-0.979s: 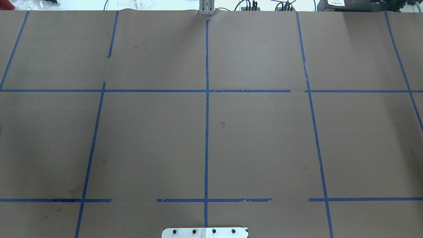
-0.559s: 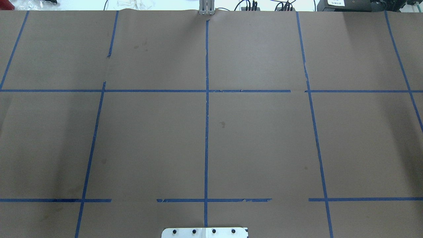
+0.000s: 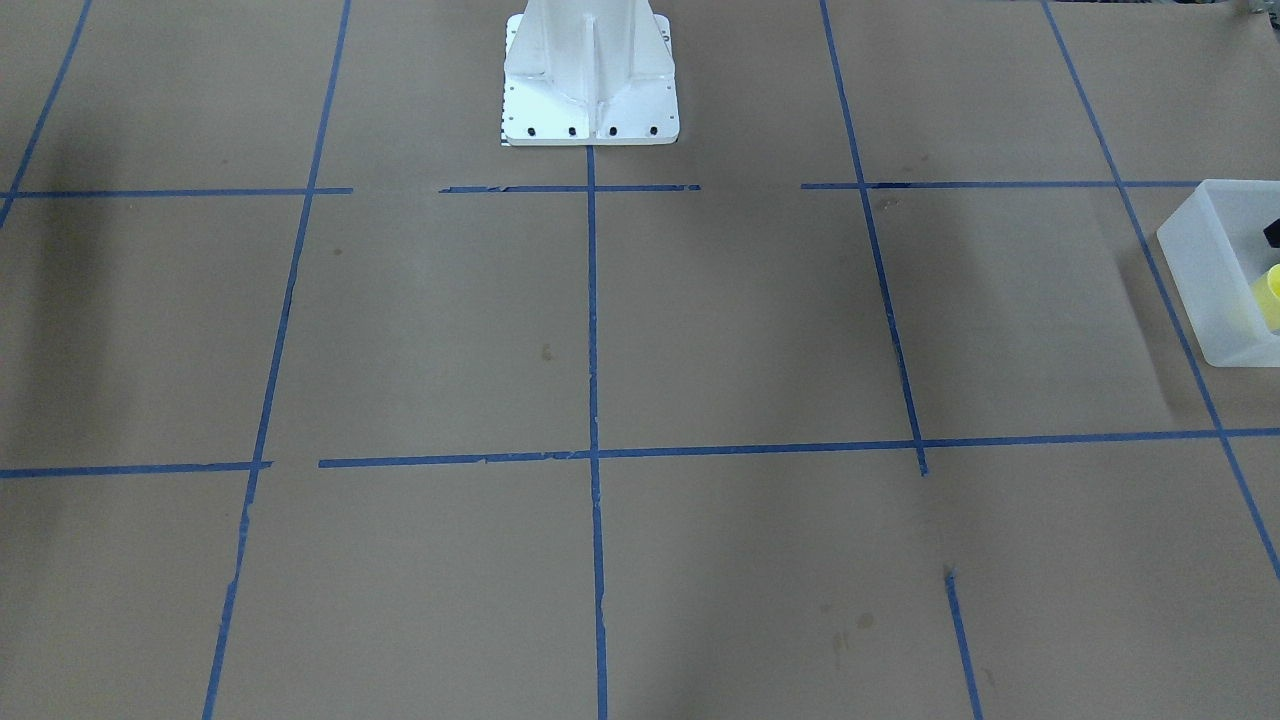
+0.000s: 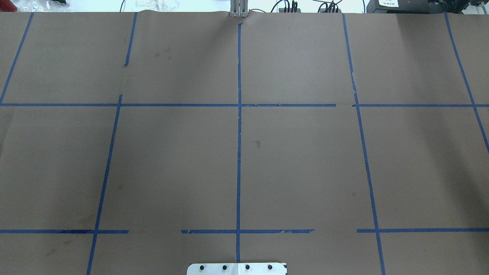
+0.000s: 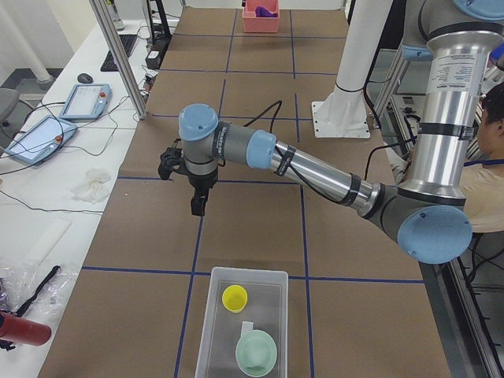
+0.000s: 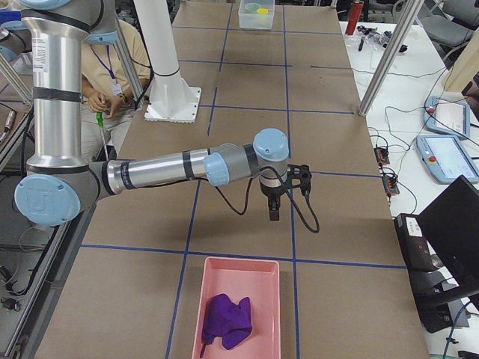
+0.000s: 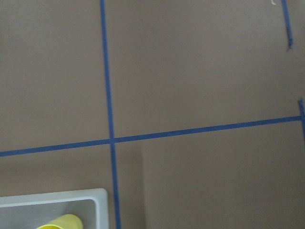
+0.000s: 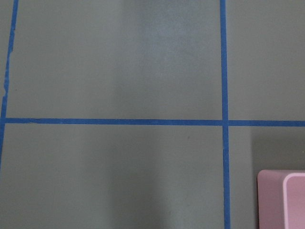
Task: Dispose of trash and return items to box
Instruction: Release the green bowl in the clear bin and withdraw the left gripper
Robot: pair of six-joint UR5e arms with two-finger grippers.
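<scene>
Worktop (image 3: 740, 320), front view: brown paper gridded with blue tape, my white pedestal base (image 3: 590, 90) at the top. The box (image 3: 1205, 260) sits at the right edge, on my left side, with the yellow cup (image 3: 1270, 290) just showing inside it.
Overhead view: only bare paper and tape lines; neither of my arms reaches into it.
Left-side view: cup and mint bowl (image 5: 257, 352) stand side by side inside the box, so I judge both items returned. My left hand (image 5: 197, 209) hangs over bare paper, apart from the box; I cannot tell whether it is open or closed.
Right-side view: my right hand (image 6: 273, 209) hangs above the paper, short of the pink tray (image 6: 236, 261); I cannot tell its state either. A purple wad (image 6: 227, 321) lies in the tray, probably the discarded trash.
Left wrist view: a box corner with the cup's rim.
Right wrist view: a tray corner; no fingers show.
</scene>
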